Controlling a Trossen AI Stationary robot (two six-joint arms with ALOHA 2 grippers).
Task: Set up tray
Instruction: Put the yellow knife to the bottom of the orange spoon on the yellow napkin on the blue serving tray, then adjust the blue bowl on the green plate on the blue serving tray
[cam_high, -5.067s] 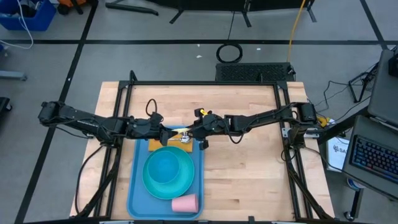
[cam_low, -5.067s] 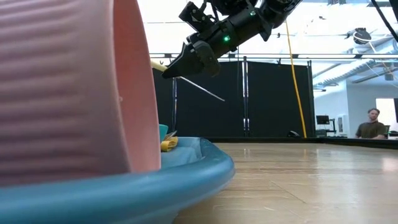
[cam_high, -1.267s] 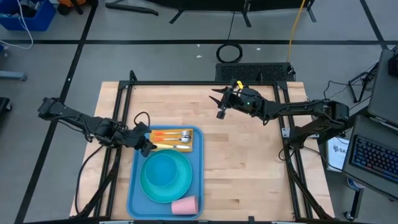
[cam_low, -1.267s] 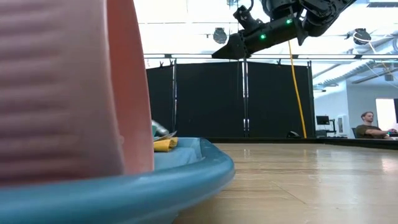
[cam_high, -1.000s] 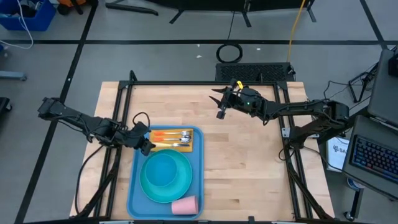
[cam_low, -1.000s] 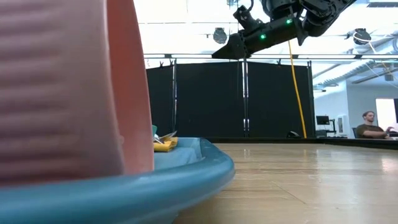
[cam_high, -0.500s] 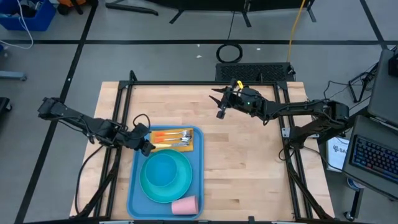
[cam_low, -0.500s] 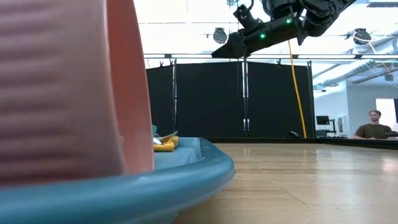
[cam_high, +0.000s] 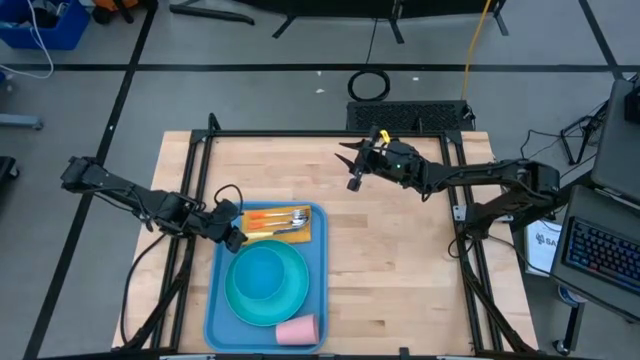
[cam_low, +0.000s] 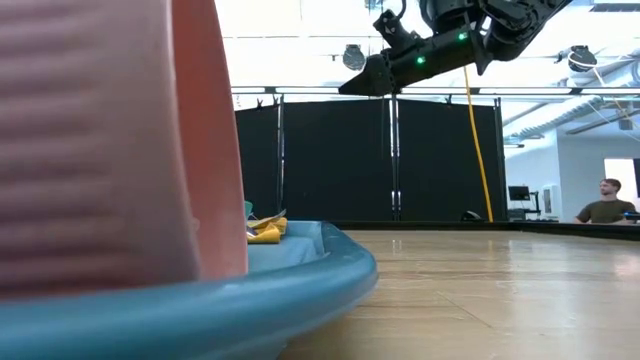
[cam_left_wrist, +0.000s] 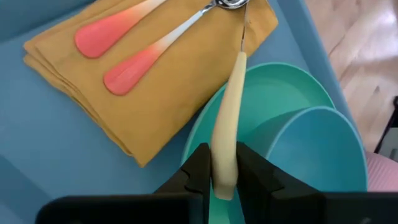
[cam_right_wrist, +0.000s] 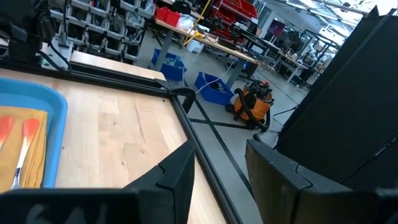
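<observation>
The light-blue tray lies at the table's near left. It carries a turquoise plate with a blue bowl, a pink cup and a folded yellow napkin. Two orange-handled utensils lie on the napkin. My left gripper is at the tray's far left corner, shut on a cream-handled utensil. My right gripper hangs open above the table's far middle, away from the tray. The pink cup fills the low view's left. My left gripper pinches the cream-handled utensil by the free end of its handle between its two fingers. It comes from the table's left, in line with the handle. The metal end reaches over the napkin, beside the other utensils' heads; whether it rests there, I cannot tell.
Bare wooden table top stretches right of the tray and toward the far edge. A black frame runs around the table. A person sits far behind the table in the low view.
</observation>
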